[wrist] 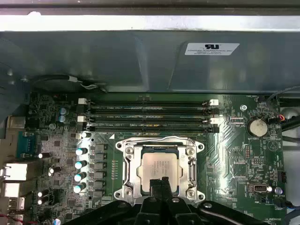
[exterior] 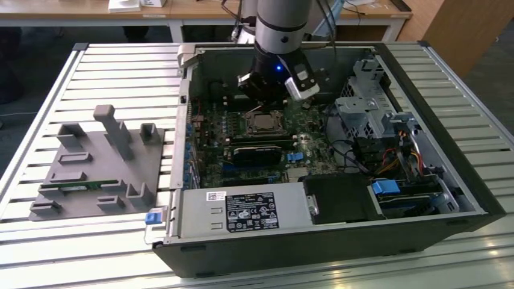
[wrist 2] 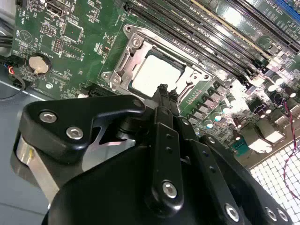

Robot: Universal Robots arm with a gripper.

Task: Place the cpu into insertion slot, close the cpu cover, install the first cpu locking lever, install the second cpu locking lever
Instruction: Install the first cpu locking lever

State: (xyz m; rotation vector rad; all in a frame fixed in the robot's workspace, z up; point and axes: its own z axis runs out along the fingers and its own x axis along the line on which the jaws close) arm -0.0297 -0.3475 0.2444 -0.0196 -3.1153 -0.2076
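A slatted metal table (exterior: 96, 60) carried an open black steel computer case (exterior: 321, 247), its interior facing up; beside it, toward the exterior view's left, lay a grey moulded fixture (exterior: 96, 174) with upright posts and shallow pockets. The pale, smooth arm (exterior: 281, 24) came down into the case over the board. Along the near wall of the case sat a boxy silver power supply (exterior: 241, 212) with a black label; toward the exterior view's right stood a perforated metal drive cage (exterior: 365, 114) with loose cables below it.

The green circuit board (wrist: 225, 150) was matte and crowded with parts; long black memory slots (wrist: 147, 112) with white end clips ran in parallel just beside the socket, and a row of shiny capacitors (wrist: 80, 164) stood near its other side; a round silver coin battery (wrist: 257, 126) sat well apart.

The cpu cover (wrist: 129, 164), a thin bright metal frame with a square window, lay flat on the board; inside it the dark rim of the insertion slot (wrist: 138, 164) showed, and the cpu (wrist: 159, 166), square with a dull silver top, was seated in that slot.

The gripper (wrist: 159, 182), black with screwed linkages, hung right over the chip's edge, hiding part of it in both wrist views; its narrow fingers (wrist 2: 164, 101) were pressed together and held nothing.
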